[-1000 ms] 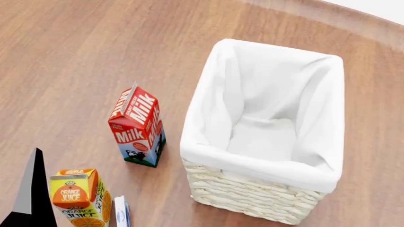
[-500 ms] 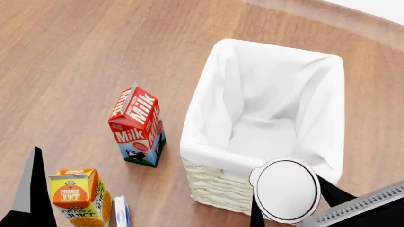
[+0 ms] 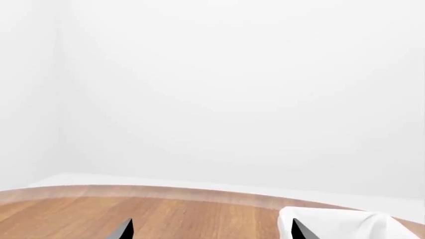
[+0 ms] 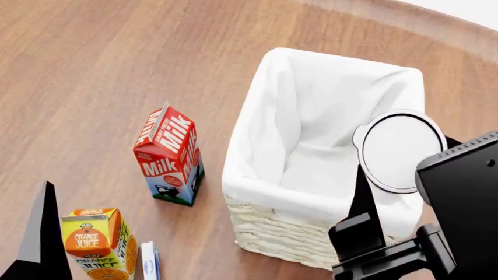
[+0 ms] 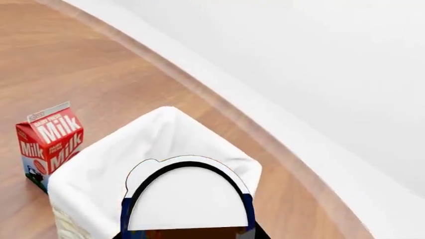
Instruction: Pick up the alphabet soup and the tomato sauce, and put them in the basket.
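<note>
My right gripper is shut on the alphabet soup, a can seen from above by its pale round lid. It hangs over the right side of the basket, a cream wicker box with a white cloth lining. In the right wrist view the alphabet soup shows a blue edge under the lid, with the basket beneath it. My left gripper is open with nothing between its fingers; one dark finger shows at the lower left. The tomato sauce is out of view.
A red-and-white milk carton stands left of the basket. An orange juice carton stands nearer, with a thin white-and-blue box beside it. The round wooden table's edge curves past the basket's far side.
My right arm came up from the lower edge with the can and moved up and right, from in front of the basket to over its right side. The left arm stayed put.
</note>
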